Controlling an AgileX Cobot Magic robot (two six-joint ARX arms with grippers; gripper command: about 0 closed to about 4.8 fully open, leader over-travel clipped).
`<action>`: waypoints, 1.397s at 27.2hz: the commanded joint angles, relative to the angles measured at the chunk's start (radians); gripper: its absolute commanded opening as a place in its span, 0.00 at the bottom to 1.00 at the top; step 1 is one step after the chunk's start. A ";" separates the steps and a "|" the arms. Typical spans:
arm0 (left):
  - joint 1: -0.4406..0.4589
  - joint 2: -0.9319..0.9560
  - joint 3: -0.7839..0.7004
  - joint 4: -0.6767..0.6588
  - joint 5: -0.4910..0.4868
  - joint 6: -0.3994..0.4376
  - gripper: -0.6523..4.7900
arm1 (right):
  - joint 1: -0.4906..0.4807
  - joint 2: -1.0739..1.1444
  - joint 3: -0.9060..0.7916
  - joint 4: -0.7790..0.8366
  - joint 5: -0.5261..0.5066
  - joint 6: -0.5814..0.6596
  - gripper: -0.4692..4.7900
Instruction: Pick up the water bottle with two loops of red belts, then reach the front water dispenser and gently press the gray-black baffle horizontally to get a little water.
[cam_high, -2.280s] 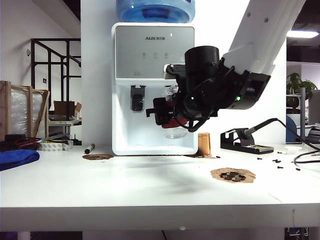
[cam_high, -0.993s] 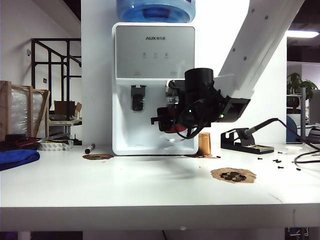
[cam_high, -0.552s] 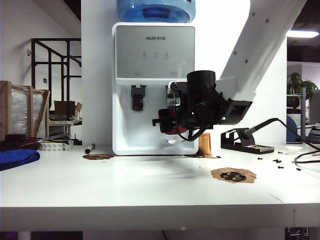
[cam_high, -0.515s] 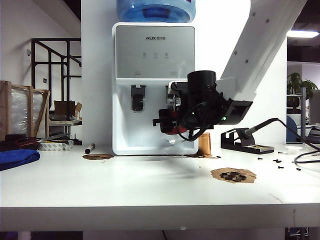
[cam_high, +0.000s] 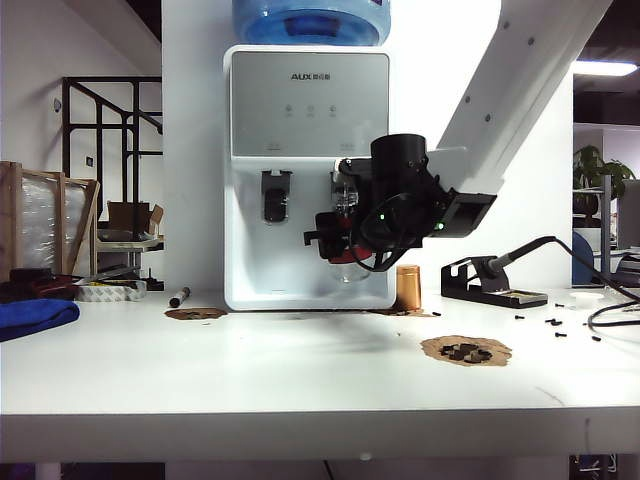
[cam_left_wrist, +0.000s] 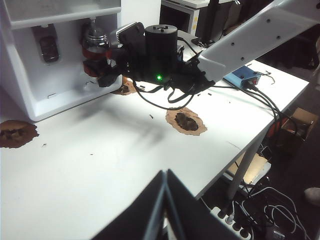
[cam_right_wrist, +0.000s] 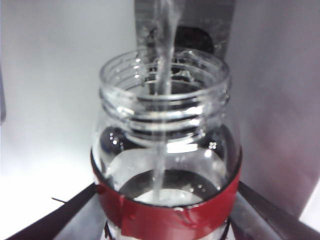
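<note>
Right gripper (cam_right_wrist: 165, 220), jaws clamped on the water bottle (cam_right_wrist: 165, 150), at the gray-black baffle (cam_right_wrist: 195, 40) of the water dispenser (cam_high: 305, 100) marked AUX; water streaming in. Left gripper (cam_left_wrist: 165, 200) jaws closed, empty, over open table (cam_high: 300, 370)

The exterior view sits low at the table (cam_high: 300, 380) edge, facing the dispenser (cam_high: 308, 170) at 12 o'clock. The left wrist view looks from well back across the table at the same dispenser (cam_left_wrist: 60, 55) and bottle (cam_left_wrist: 95, 50). The right wrist view is pressed close on the bottle (cam_right_wrist: 165, 165).

Probably workshop: soldering station (cam_high: 495, 280), crates (cam_high: 45, 225).
</note>
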 joint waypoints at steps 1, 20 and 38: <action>-0.002 0.002 0.006 0.005 0.000 0.002 0.11 | -0.006 -0.011 0.012 0.047 0.009 0.000 0.09; -0.002 0.002 0.006 0.006 0.000 0.002 0.11 | 0.021 -0.082 -0.227 0.253 0.009 0.011 0.09; -0.002 -0.134 0.041 -0.185 0.084 -0.048 0.11 | 0.095 -0.299 -0.755 0.494 0.187 0.042 0.09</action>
